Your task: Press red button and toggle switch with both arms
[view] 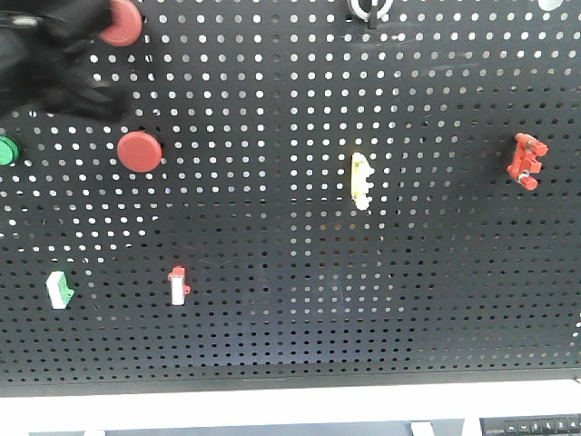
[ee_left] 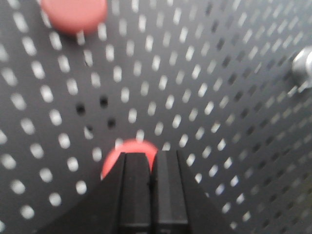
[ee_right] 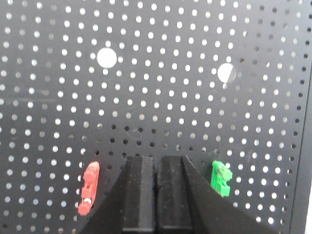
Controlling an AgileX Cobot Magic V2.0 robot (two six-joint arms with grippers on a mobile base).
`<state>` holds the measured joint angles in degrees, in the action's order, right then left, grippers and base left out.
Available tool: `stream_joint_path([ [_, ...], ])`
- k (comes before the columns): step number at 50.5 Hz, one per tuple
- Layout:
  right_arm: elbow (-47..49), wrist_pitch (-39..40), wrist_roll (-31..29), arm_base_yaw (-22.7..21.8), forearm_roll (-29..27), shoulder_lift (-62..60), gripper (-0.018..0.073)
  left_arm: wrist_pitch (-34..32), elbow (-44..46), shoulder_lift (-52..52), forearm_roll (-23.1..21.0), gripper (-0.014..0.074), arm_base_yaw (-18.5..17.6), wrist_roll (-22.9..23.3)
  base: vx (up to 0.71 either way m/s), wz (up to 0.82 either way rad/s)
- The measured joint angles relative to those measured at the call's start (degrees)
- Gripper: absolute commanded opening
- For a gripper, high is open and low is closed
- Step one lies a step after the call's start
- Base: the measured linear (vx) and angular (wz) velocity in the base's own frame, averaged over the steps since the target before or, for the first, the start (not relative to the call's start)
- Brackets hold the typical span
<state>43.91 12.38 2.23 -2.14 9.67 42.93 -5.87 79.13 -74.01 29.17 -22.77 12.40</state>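
My left gripper (ee_left: 152, 156) is shut, its tips in front of a red button (ee_left: 129, 148), not touching it, on the black pegboard; a second red button (ee_left: 73, 13) sits further up. In the front view the left arm (view: 54, 64) is a dark blur at the top left, overlapping the edge of the upper red button (view: 120, 23), above the lower red button (view: 139, 151). My right gripper (ee_right: 157, 160) is shut and empty, in front of the board between a red toggle switch (ee_right: 89, 187) on its left and a green switch (ee_right: 221, 178) on its right. It touches neither. The right arm is out of the front view.
The front view also shows a green button (view: 4, 151), a yellow switch (view: 361, 180), a red switch (view: 525, 161), a green-and-white switch (view: 59, 290) and a red-and-white switch (view: 178, 286). A silver knob (ee_left: 304, 66) is right of my left gripper. Two large holes (ee_right: 107, 57) lie above my right gripper.
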Motion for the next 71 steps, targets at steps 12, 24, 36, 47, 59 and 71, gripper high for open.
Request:
stream_joint_path([
  [12, 0.0, 0.4, 0.1, 0.0, 0.0, 0.0, -0.0011, -0.2, 1.0, -2.6, 0.0, 0.0002, -0.1, 0.0, 0.00, 0.00],
  [24, 0.0, 0.5, 0.1, 0.0, 0.0, 0.0, -0.0011, -1.7, 1.2, -3.5, 0.3, 0.0002, -0.1, 0.0, 0.00, 0.00],
  [36, 0.0, 0.7, 0.1, 0.0, 0.0, 0.0, -0.0011, 0.8, 1.2, -0.8, 0.4, 0.0002, -0.6, 0.0, 0.00, 0.00],
  [47, 0.0, 1.6, 0.1, 0.2, 1.0, 0.1, -0.0011, 5.0, -4.2, 8.5, 0.3, 0.0002, -0.6, 0.1, 0.00, 0.00],
  [59, 6.0, 3.1, 1.6, 9.7, 11.1, 5.5, -0.0007, 5.0, -12.2, 15.1, 0.3, 0.0002, -0.6, 0.1, 0.00, 0.00],
  [71, 21.9, 3.4, 2.4, 23.2, 15.8, 18.3, -0.0006, 5.5, -12.9, 16.4, 0.3, 0.0002, -0.6, 0.1, 0.00, 0.00],
])
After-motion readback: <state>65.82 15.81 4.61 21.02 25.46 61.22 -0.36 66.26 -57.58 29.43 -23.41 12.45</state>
